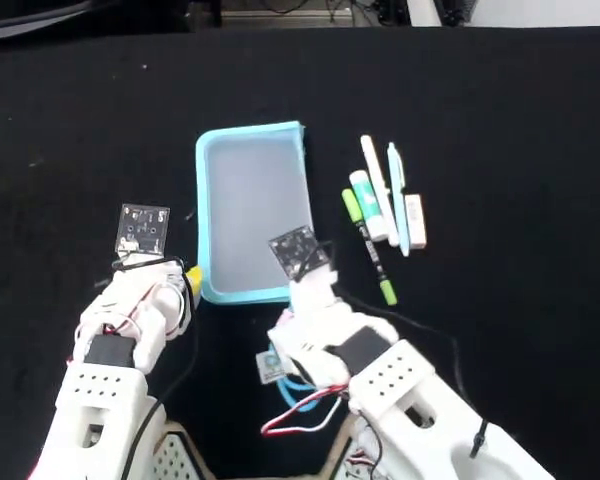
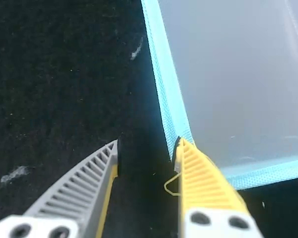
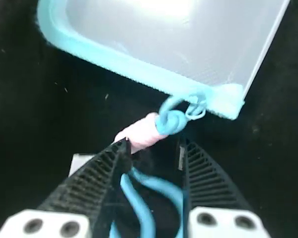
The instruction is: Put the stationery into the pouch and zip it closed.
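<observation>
Pouch (image 1: 252, 215) lies just ahead of both grippers, stationery (image 1: 385, 210) outside it, off beyond the right gripper (image 3: 153, 146). Its jaws stand apart around the zip cord (image 3: 171, 119); the left gripper (image 2: 148, 148), also apart, holds nothing beside the pouch's corner. Unpinned, the pouch may just slide when the cord is pulled.

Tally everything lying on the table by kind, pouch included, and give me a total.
Pouch: 1
Pens: 3 (white pen, blue pen, green pen)
Tube, perhaps a glue stick: 1
White block, likely an eraser: 1
Total: 6
</observation>
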Available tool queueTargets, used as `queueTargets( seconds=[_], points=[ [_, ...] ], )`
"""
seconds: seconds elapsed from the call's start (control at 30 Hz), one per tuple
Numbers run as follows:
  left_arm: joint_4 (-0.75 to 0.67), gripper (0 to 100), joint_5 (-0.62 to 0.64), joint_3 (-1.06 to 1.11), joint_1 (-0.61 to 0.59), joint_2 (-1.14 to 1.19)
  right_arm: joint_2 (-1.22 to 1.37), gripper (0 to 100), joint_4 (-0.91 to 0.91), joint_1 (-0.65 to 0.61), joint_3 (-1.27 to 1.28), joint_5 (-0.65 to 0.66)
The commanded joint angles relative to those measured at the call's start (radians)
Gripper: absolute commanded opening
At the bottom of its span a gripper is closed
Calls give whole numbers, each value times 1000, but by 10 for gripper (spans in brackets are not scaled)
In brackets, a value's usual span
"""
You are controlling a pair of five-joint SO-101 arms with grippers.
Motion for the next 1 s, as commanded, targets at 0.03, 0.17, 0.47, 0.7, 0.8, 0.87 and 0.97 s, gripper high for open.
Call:
queueTargets(
  seconds=[0.03, 0.17, 0.47, 0.7, 0.8, 0.87, 0.97],
  points=[
    [-18, 192, -11, -19, -10, -15, -25, 164, -49, -5, 1, -12],
    [-20, 192, -11, -21, -10, -15, -25, 229, -69, -11, 2, -20],
    [-20, 192, -11, -21, -8, -15, -21, 188, -195, -98, 53, -21],
    [-20, 192, -11, -19, -8, -15, 151, 200, -192, -97, -50, -86],
    [-20, 192, -11, -19, -7, -15, 302, 204, -189, -97, -136, -91],
    [-20, 192, -11, -18, -7, -15, 383, 204, -157, -87, -189, -87],
    [-20, 192, -11, -18, -7, -15, 440, 164, -121, -37, -229, -81]
  ],
)
